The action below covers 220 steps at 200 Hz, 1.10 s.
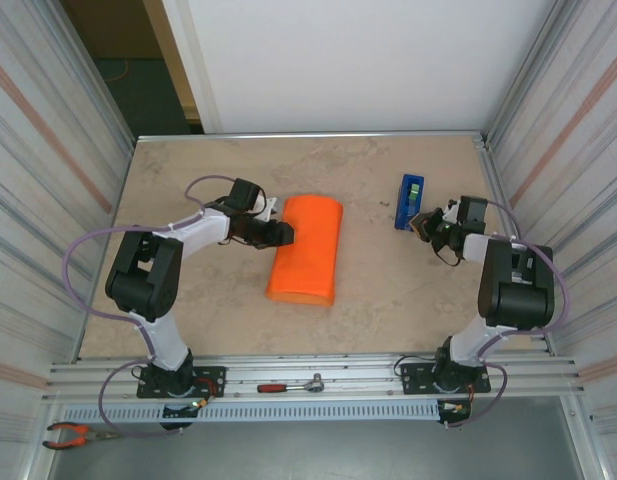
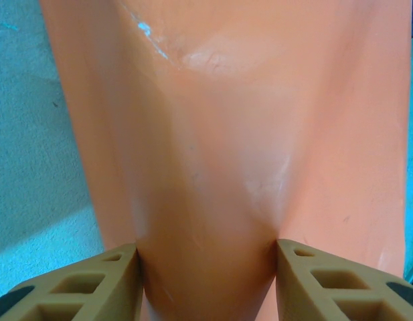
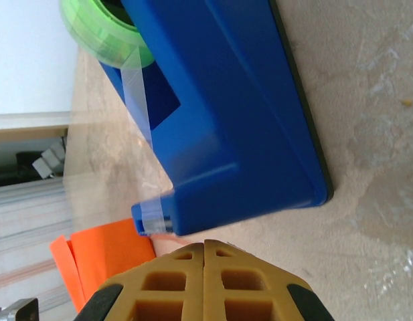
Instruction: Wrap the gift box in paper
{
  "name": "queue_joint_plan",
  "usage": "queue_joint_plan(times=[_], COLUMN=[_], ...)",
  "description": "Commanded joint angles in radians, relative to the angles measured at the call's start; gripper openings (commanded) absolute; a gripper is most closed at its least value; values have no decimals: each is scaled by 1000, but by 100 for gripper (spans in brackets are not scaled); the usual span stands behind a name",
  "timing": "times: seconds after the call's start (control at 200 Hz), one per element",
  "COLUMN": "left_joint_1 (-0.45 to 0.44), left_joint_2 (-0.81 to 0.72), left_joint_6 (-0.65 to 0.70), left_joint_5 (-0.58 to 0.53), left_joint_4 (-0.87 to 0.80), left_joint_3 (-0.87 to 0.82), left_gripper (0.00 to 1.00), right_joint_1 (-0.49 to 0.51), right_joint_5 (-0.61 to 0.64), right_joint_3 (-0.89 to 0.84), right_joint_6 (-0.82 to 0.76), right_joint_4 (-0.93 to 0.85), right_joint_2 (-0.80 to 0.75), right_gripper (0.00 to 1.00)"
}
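Note:
The orange paper (image 1: 306, 250) lies folded into a long rounded bundle at mid-table. The gift box is hidden, I take it inside the fold. My left gripper (image 1: 281, 233) is at the bundle's left edge. In the left wrist view its fingers (image 2: 112, 271) press both sides of a bulging fold of paper (image 2: 213, 167), so the left gripper (image 2: 206, 251) is half open around it. My right gripper (image 1: 425, 226) hovers shut and empty just beside the blue tape dispenser (image 1: 409, 200). Its tip (image 3: 205, 244) is close to the dispenser's (image 3: 226, 114) cutter end, with the paper (image 3: 106, 257) beyond.
A green tape roll (image 3: 102, 30) sits in the dispenser, with a strip running to the cutter. Metal walls close in the beige table (image 1: 188, 180) on the left and right. Pliers (image 1: 78, 435) and a red-handled tool (image 1: 288, 385) lie on the near rail.

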Motion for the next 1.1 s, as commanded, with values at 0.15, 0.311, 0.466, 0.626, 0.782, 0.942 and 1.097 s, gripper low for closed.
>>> queue_joint_plan(times=[0.15, 0.311, 0.466, 0.626, 0.782, 0.942, 1.097], left_joint_1=[-30, -30, -30, -30, -30, -30, -30], left_joint_2=[86, 85, 83, 84, 85, 86, 86], left_joint_6=[36, 36, 36, 36, 38, 37, 36], left_joint_5=[-136, -136, -137, -138, -139, -138, -138], left_joint_4=[-156, -157, -158, -162, -165, -163, -162], left_joint_3=[-56, -56, -57, -55, -55, -56, -56], left_gripper=[49, 49, 49, 49, 49, 49, 49], right_joint_1=[36, 72, 81, 118, 202, 310, 416], right_joint_5=[14, 31, 7, 7, -6, -62, -80], right_joint_3=[-3, 16, 8, 51, 139, 233, 329], right_joint_6=[71, 96, 92, 4, -84, -151, -224], right_joint_4=[27, 55, 66, -78, -229, -322, -417], right_joint_2=[117, 163, 122, 1, -77, -70, -37], right_gripper=[0, 0, 0, 0, 0, 0, 0])
